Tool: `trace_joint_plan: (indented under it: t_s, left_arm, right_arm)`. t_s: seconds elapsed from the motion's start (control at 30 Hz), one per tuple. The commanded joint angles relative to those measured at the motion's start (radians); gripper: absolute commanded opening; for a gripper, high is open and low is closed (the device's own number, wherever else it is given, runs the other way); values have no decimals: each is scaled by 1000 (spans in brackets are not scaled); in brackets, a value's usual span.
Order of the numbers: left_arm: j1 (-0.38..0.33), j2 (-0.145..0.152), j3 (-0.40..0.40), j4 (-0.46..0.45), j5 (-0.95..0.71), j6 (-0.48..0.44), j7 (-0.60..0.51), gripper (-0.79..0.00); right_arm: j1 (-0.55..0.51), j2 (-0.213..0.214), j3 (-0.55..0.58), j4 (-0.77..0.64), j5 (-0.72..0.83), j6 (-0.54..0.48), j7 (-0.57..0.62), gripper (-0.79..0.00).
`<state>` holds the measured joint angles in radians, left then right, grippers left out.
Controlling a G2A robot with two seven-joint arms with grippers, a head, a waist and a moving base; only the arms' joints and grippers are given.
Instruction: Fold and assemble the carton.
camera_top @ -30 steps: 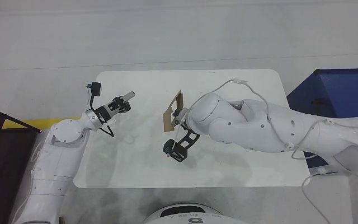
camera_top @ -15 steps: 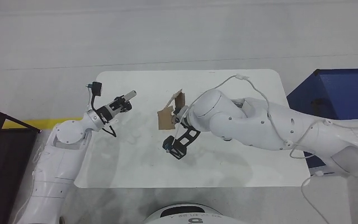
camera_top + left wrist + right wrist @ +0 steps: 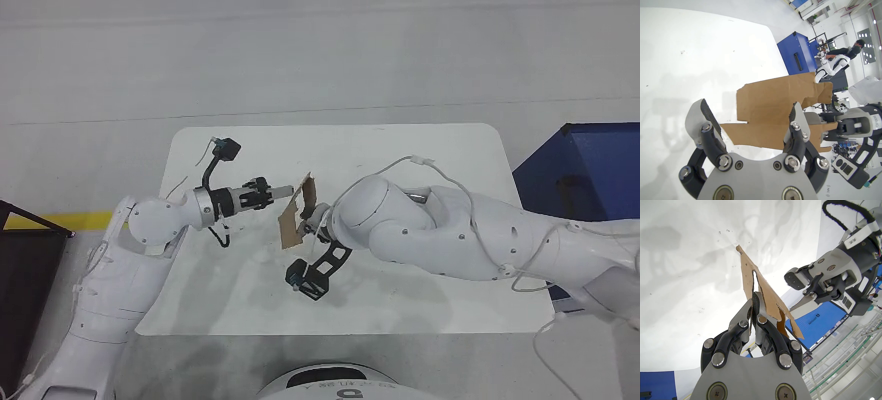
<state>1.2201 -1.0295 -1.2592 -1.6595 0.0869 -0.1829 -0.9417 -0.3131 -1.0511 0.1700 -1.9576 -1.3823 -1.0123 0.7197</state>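
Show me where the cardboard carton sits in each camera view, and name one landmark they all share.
Top view: the carton is over the middle of the table.
Left wrist view: the carton is at centre, just beyond the open left claw.
Right wrist view: the carton is at centre, pinched in the right claw.
Shared landmark: the white table behind it.

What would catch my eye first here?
A brown cardboard sheet is held on edge over the middle of the white table, pinched in the right claw. The left claw faces it, wide open, close by. A blue cabinet stands beyond the table's right side.
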Motion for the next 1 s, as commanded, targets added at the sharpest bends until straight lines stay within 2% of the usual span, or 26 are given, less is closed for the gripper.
trace_joint_plan:
  t_s: [0.0, 0.03, 0.07, 0.37, 0.47, 0.57, 0.73, 0.9, 0.97]
  left_arm:
    - [0, 0, -1, 1, 0, 0, 0, -416]
    - [0, 0, -1, 1, 0, 0, 0, -403]
    - [0, 0, -1, 1, 0, 0, 0, -339]
    - [0, 0, -1, 1, 0, 0, 0, -188]
    - [-24, -1, -15, -6, -77, 25, -28, -6]
    - [-28, 4, -52, 73, -128, 12, -43, 0]
    - [9, 11, -106, 179, -197, -42, -30, 0]
    - [51, 18, -121, 186, -180, -104, -27, 0]
    - [63, 20, -125, 176, -164, -143, -27, 0]
  right_arm:
    - [0, 0, 0, 0, 1, 0, -1, -785]
    - [0, 0, 0, 0, 1, 0, -1, -785]
    - [0, 0, 0, 0, 1, 0, -1, -785]
    - [0, 0, 0, 0, 1, 0, -1, -785]
    - [-18, 0, 0, 38, 25, 0, 40, -785]
    - [-7, 4, 0, 37, 83, 0, 86, -785]
    - [8, 14, 0, 48, 116, 0, 88, -785]
    - [8, 14, 0, 48, 116, 0, 88, -785]
    - [-10, 19, 36, 61, 111, 85, 34, -785]
